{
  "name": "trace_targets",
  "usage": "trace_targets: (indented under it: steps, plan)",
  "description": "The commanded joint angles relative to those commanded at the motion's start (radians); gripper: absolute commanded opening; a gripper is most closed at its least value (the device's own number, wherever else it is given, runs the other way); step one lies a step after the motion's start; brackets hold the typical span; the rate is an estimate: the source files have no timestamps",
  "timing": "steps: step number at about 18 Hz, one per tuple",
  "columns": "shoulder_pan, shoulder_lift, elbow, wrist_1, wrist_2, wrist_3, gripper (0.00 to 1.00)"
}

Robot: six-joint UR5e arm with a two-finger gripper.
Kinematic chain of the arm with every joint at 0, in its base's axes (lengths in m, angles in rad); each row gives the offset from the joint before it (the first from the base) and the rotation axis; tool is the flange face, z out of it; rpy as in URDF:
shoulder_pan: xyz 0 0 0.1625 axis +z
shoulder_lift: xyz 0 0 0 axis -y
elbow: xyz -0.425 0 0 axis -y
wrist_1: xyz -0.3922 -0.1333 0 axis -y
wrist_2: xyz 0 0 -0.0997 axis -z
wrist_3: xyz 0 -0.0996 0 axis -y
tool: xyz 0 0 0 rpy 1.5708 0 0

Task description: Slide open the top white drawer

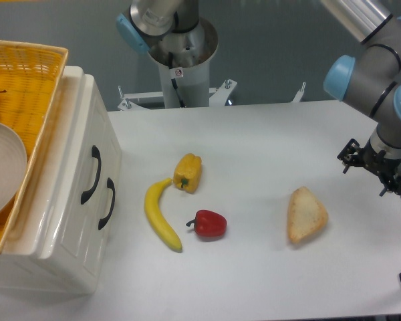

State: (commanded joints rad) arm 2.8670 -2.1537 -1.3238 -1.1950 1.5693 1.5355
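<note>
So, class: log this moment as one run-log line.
gripper: far right, open and empty | top white drawer: closed, handle untouched | table: banana, two peppers, bread

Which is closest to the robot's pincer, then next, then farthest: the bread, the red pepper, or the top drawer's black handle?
From the pincer at the table's right edge:
1. Bread, just below-left of it.
2. Red pepper, mid-table.
3. Top white drawer's black handle, far across on the cabinet side.
</note>
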Motion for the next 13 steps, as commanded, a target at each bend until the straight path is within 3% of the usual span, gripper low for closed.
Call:
trace_targets:
  steps: [13]
  plan:
    - [-0.015, 0.017, 0.002, 0.000, -0.015, -0.023, 1.00]
